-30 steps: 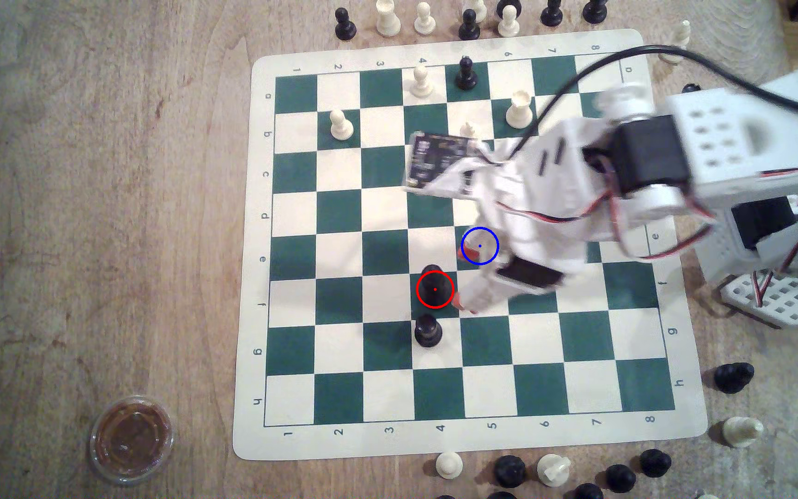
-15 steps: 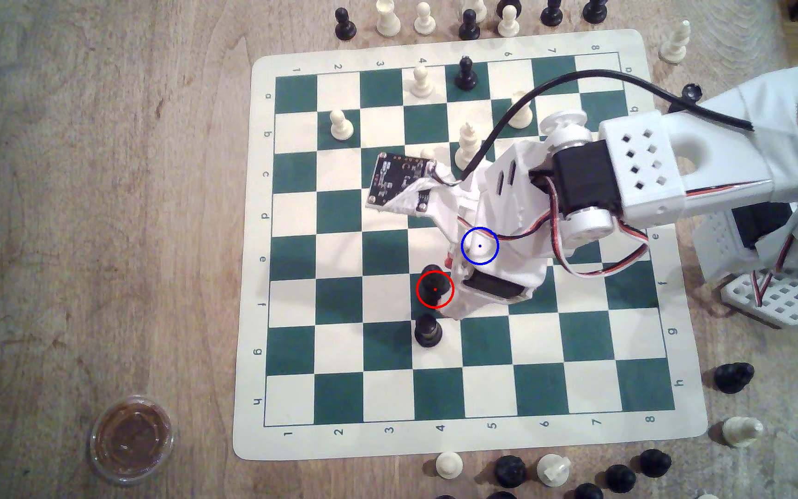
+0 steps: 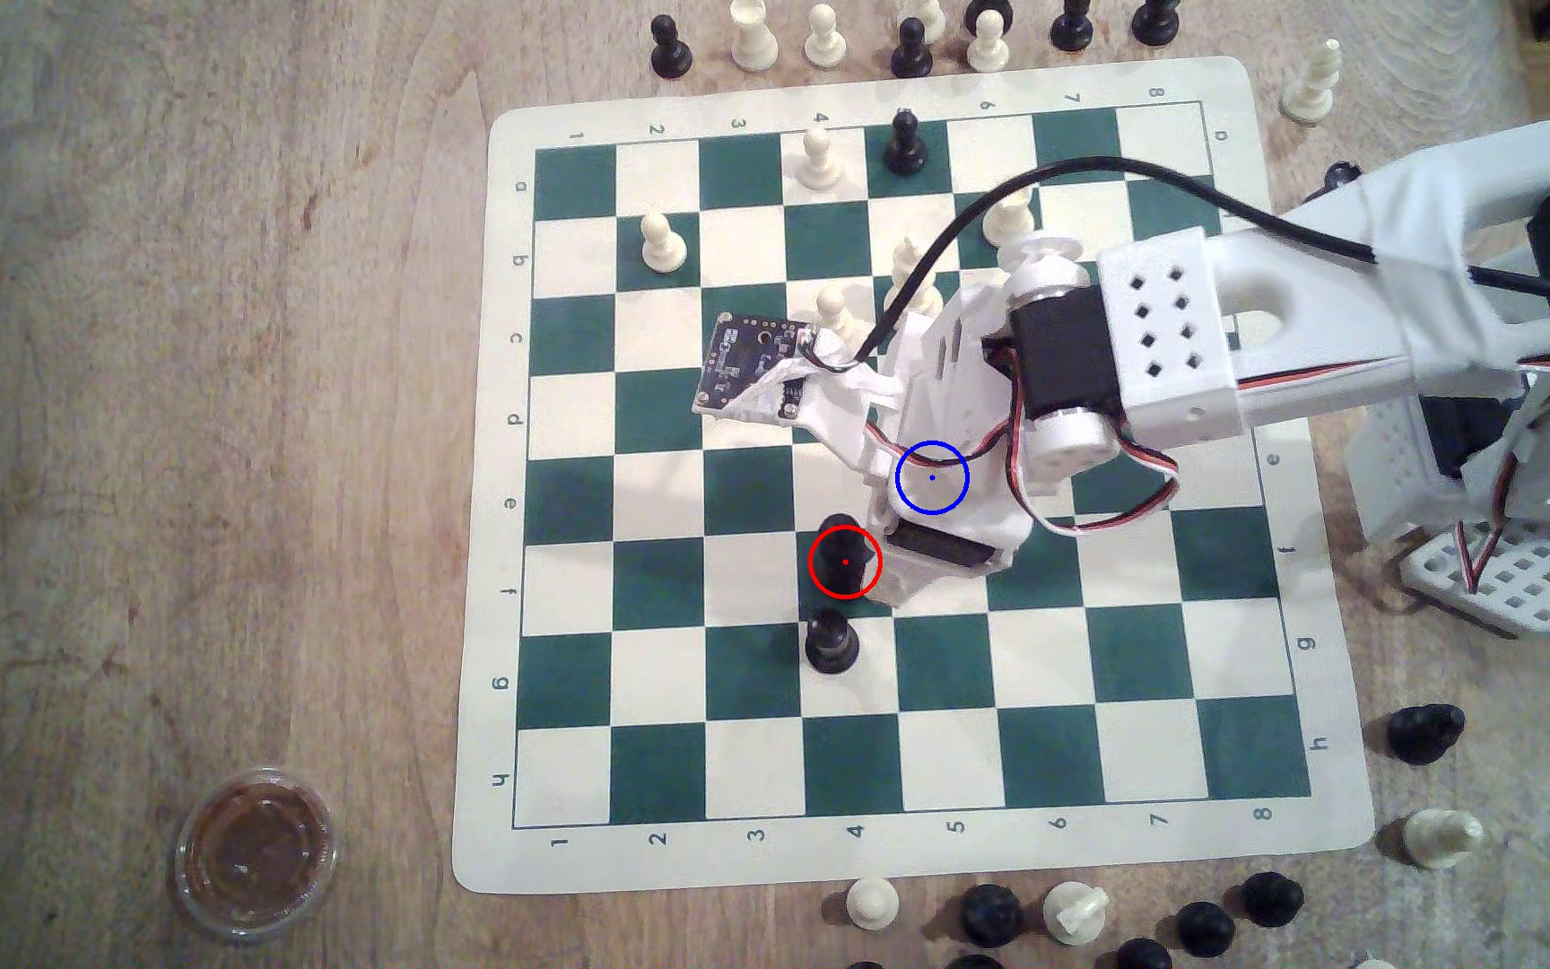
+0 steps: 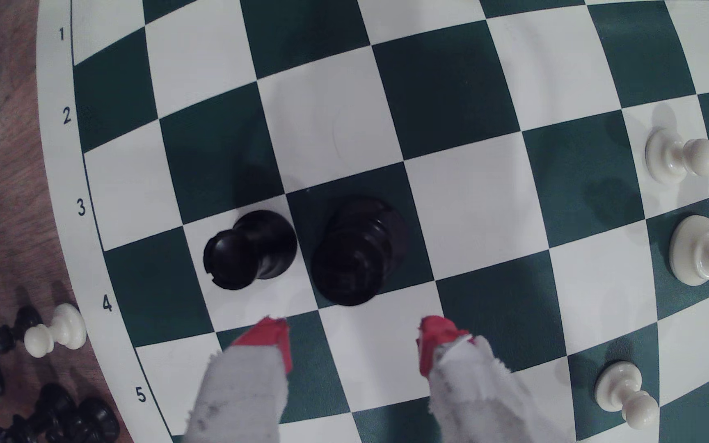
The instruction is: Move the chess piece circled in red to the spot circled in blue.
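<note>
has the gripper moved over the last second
Yes. In the exterior view the gripper has come down toward the red-circled black chess piece, which stays on its square.

The matte black tall chess piece (image 3: 843, 550) stands on the green-and-cream chessboard (image 3: 566, 578); the shorter black ring-topped piece (image 3: 831, 641) at its 6 o'clock, the blue-ringed spot at its 1 o'clock, exterior view.

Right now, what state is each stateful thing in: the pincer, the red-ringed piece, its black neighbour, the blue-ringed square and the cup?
pincer: open, holding nothing, short of the piece.
red-ringed black piece: upright on its green square, ungrasped.
black rook: upright on the adjoining cream square.
blue-ringed square: covered by the arm, occupancy unclear.
lidded sauce cup: closed, upright, off the board.
</note>
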`<state>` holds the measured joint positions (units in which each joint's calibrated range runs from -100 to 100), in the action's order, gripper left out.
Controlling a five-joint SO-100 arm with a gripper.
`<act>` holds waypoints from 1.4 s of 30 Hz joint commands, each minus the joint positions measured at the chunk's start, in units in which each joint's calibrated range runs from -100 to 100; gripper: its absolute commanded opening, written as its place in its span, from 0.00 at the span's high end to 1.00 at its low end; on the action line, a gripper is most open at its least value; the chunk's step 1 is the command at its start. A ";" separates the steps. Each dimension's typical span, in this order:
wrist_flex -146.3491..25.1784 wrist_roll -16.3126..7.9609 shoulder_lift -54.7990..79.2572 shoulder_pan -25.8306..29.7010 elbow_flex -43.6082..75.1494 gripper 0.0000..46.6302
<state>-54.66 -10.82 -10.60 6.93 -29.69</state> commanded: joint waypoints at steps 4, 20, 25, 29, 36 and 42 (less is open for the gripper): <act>4.62 -0.73 -1.37 -0.24 -0.23 0.59; 11.01 -0.88 -2.56 -0.56 -3.40 0.62; 11.75 -0.88 -2.98 -0.71 -3.40 0.67; 12.40 -0.98 -3.07 -0.48 -3.49 0.74; 12.40 -1.12 -3.07 -0.17 -3.86 0.74; 12.97 -1.22 -3.15 0.38 -4.58 0.77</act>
<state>-42.95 -11.79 -10.60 6.86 -35.20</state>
